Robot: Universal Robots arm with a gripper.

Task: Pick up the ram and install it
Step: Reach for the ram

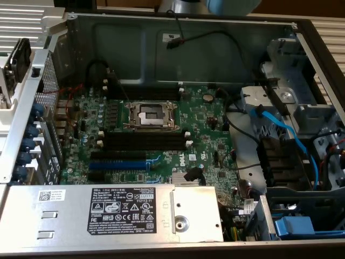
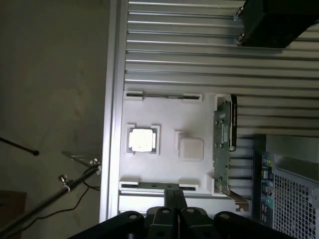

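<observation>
Tightly clenched, end effector (image 2: pixel 172 193) hangs over white tray (image 2: pixel 169 117); power-supply label (image 1: pixel 116 208) reads DELL.

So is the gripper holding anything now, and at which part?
Nothing, it seems. The gripper is shut with nothing between its fingers; the nearest ram strip lies in the white tray.

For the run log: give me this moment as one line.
gripper: shut | nearest: ram in white tray | black memory slots: look empty
</observation>
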